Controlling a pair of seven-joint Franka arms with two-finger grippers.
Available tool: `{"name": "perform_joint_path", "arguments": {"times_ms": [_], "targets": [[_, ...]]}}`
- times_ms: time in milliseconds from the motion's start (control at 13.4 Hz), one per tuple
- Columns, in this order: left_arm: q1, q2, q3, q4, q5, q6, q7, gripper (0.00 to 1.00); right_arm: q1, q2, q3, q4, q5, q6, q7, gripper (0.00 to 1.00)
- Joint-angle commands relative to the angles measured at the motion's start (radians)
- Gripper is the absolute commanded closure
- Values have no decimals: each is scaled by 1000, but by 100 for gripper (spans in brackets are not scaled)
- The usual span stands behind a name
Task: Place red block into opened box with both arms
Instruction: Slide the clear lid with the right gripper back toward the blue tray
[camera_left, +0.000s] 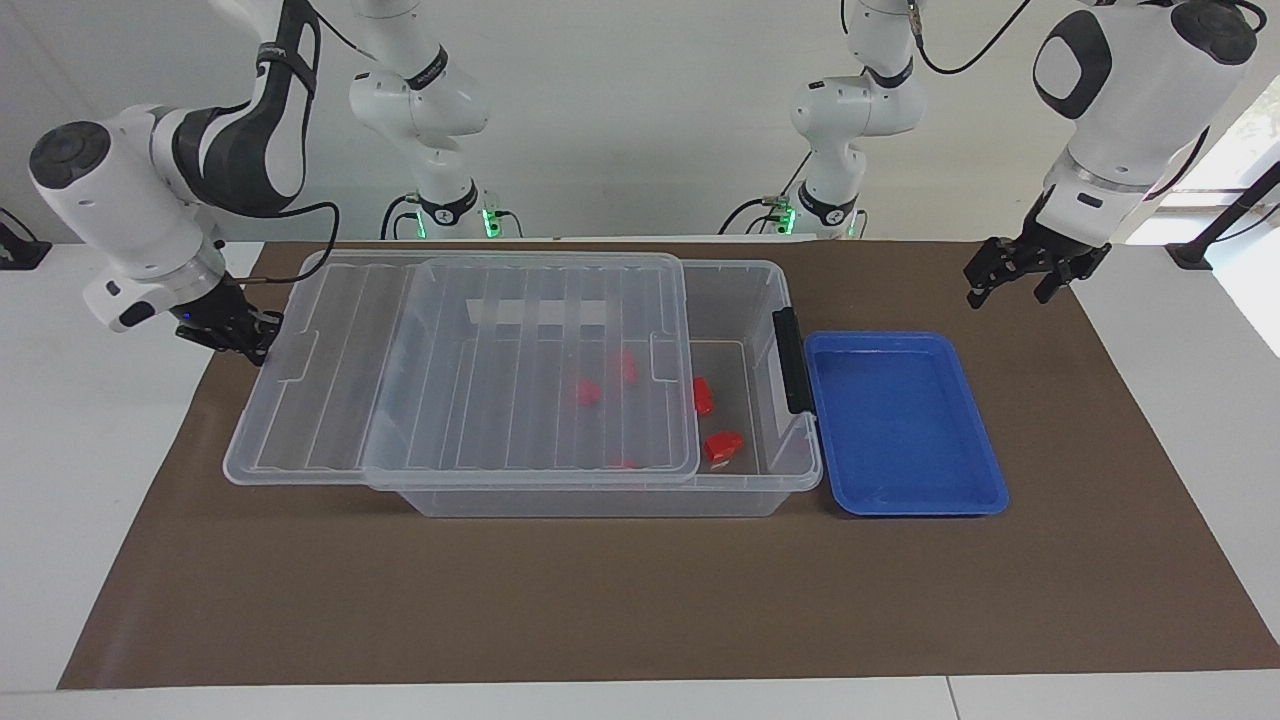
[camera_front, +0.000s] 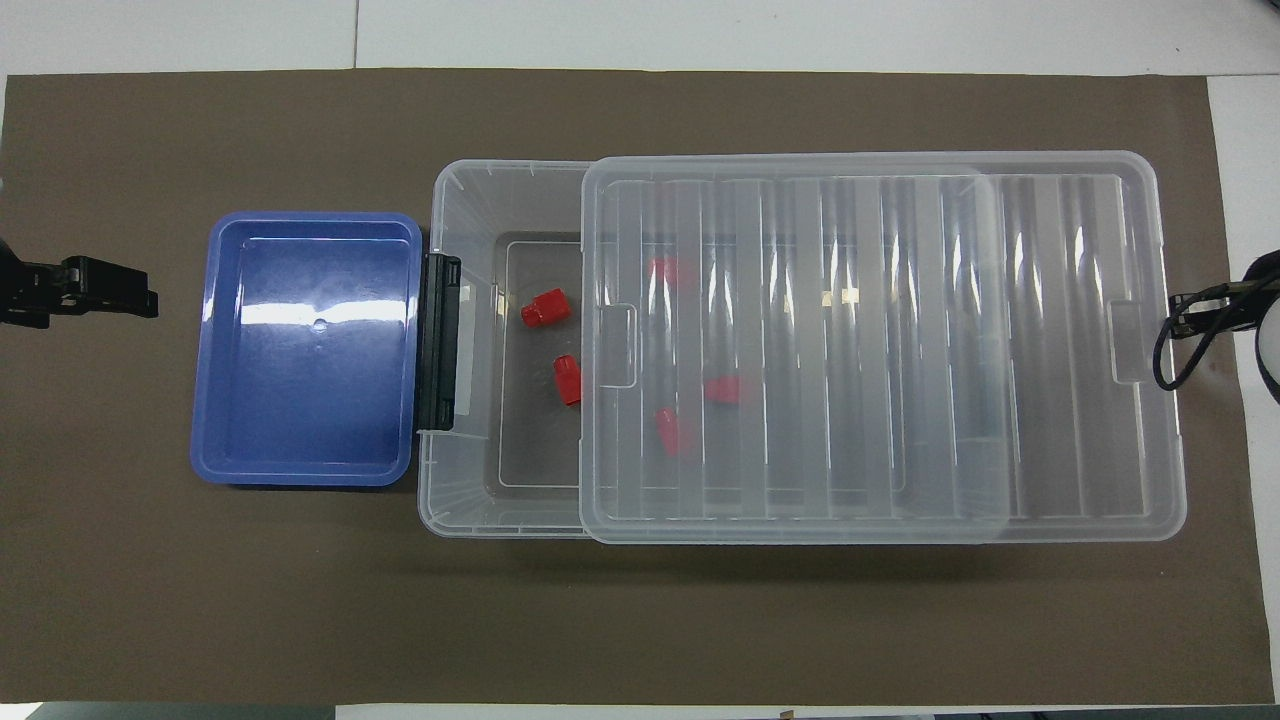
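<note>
1. Five red blocks lie on the floor of the box (camera_left: 790, 455), at frame centre in both views. The clearest red block (camera_left: 722, 445) sits uncovered near the black latch handle (camera_left: 790, 360); a second (camera_front: 567, 380) is half under the lid edge, and three more show through the lid.
2. The ribbed clear lid (camera_left: 480, 385) rests on the box rim and covers most of the opening. Only a strip beside the latch handle is uncovered, and the lid overhangs the box at centre left of the facing view.
3. The right gripper (camera_left: 245, 335), at centre left of the facing view, is at the overhanging end of the lid with its fingertips together. Whether it grips the lid edge or merely presses against it cannot be told.
4. The left gripper (camera_left: 1020, 275), at upper right of the facing view, hangs over the brown mat (camera_left: 640, 600) with its fingers spread and nothing between them; this arm waits.
5. The blue tray (camera_left: 830, 500) just beside the latch end holds no blocks.
6. Judged progress: placement looks complete, since no red block is seen outside the box. What appears left is seating the lid fully over the rim.
</note>
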Motion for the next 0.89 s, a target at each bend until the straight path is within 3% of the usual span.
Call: {"name": "perform_joint_path", "arguments": {"times_ms": [0, 818], "targets": [[2, -19, -4, -6, 0, -13, 7, 0, -5, -18, 46, -26, 6, 19, 66, 100], [6, -19, -4, -6, 0, -11, 7, 0, -5, -20, 153, -54, 14, 37, 227, 100]]}}
